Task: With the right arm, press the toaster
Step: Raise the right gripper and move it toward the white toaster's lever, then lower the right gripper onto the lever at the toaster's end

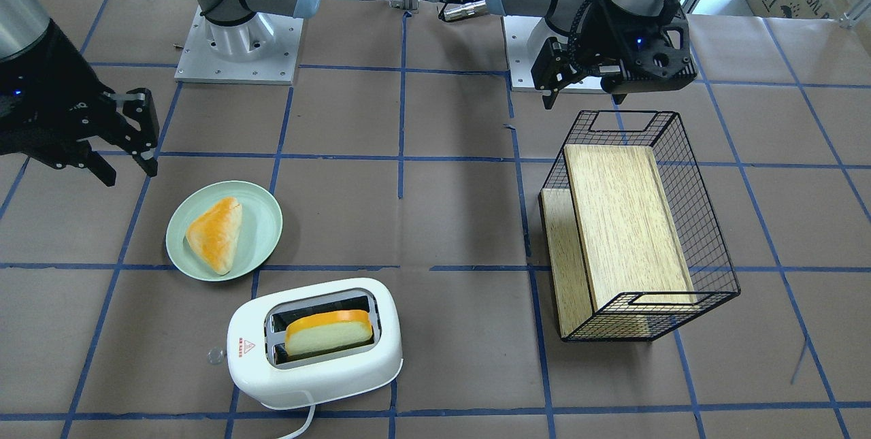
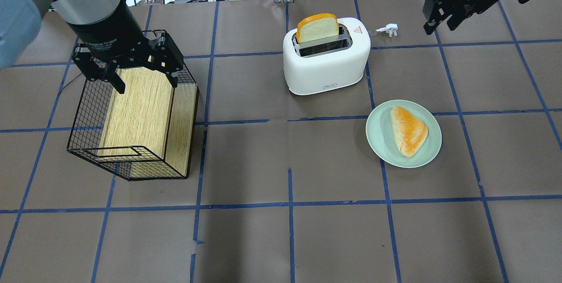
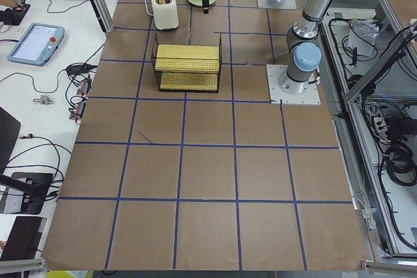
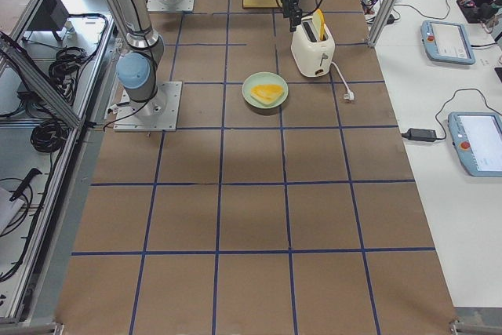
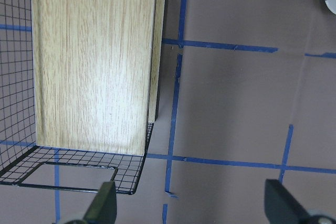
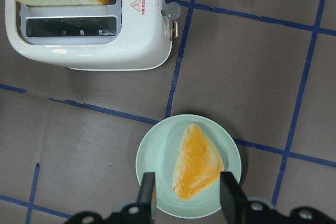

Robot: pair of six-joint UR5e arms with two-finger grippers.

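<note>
**A:** Okay, what is on the left side?

**B:** Seen from overhead, my left hand (image 2: 145,82) hangs above the wire basket (image 2: 83,116), fingers spread wide and holding nothing. The basket has light wood panels (image 2: 140,107) inside it. To its right a broad stretch of brown table (image 2: 246,164) runs as far as the toaster, crossed only by blue tape lines (image 2: 246,121).

**A:** And the toaster?

**B:** The toaster (image 2: 325,68) stands upright in the middle, close to the table's far edge. A bread slice (image 2: 317,28) sticks up out of its far slot. Its clear lever (image 6: 170,11) is on the end that faces right, and the plug (image 2: 388,30) lies on the table just beyond that end. The green plate (image 2: 381,142) sits nearer me and a little to the right, apart from the toaster, with a triangular pastry (image 2: 408,130) on it.

**A:** Where is your right hand?

**B:** My right hand (image 2: 439,26) is up off the table, to the right of the toaster's lever end and well apart from it. It is released, fingers parted, with nothing between them. Its wrist camera looks down on both the plate and the toaster.
</note>
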